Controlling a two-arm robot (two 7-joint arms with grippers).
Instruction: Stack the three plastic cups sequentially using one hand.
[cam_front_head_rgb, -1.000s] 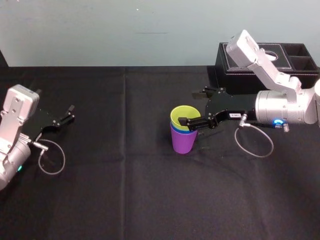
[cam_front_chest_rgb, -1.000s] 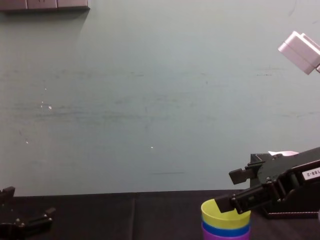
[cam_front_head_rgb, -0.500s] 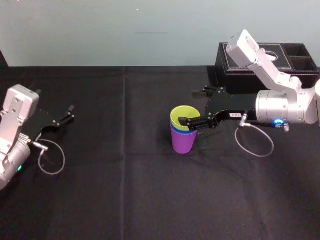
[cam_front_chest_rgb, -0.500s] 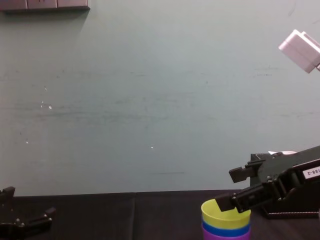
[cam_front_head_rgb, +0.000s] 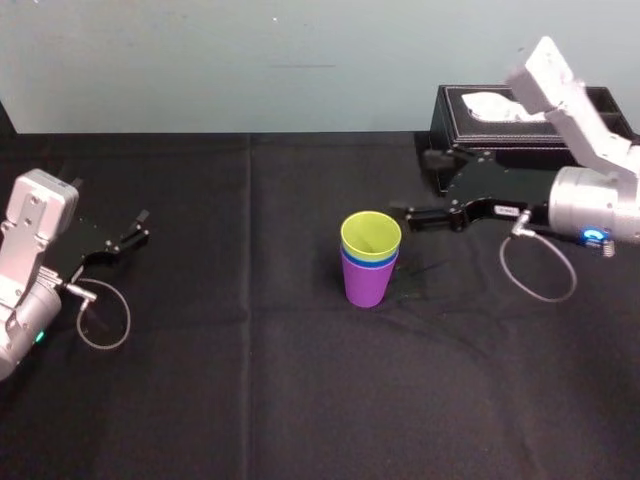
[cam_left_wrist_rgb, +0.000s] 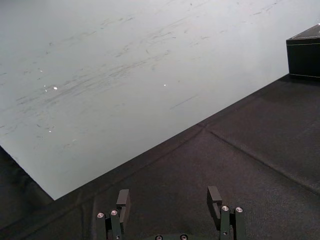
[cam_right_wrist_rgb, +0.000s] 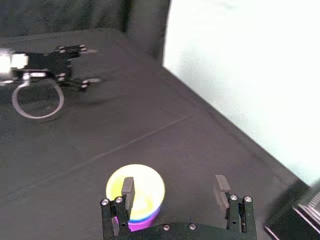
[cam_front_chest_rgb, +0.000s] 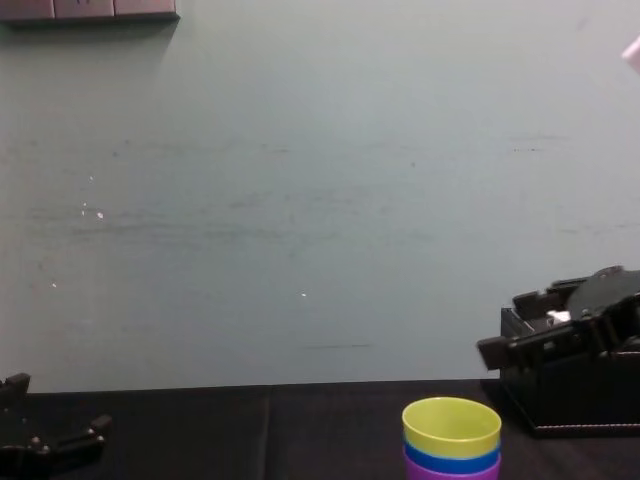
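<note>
The three plastic cups stand nested and upright mid-table: purple (cam_front_head_rgb: 367, 285) at the bottom, blue (cam_front_head_rgb: 373, 262) showing as a thin band, yellow-green (cam_front_head_rgb: 370, 236) on top. From the chest view the yellow-green cup (cam_front_chest_rgb: 452, 428) sits above the blue rim (cam_front_chest_rgb: 450, 461). My right gripper (cam_front_head_rgb: 420, 187) hovers just right of the stack, open, touching no cup. In the right wrist view its fingers (cam_right_wrist_rgb: 174, 186) spread wide with the cups (cam_right_wrist_rgb: 145, 192) beyond one fingertip. The left gripper (cam_front_head_rgb: 135, 228) rests parked at the table's left, open (cam_left_wrist_rgb: 169, 199).
A black tissue box (cam_front_head_rgb: 465, 140) stands at the back right, behind my right arm, and shows at the chest view's right edge (cam_front_chest_rgb: 560, 400). A black cloth (cam_front_head_rgb: 250, 380) covers the table. A pale wall rises behind it.
My right gripper has drawn back to the right, its finger leaving the yellow-green cup's rim. The nested cups stay in place. The left arm has not moved.
</note>
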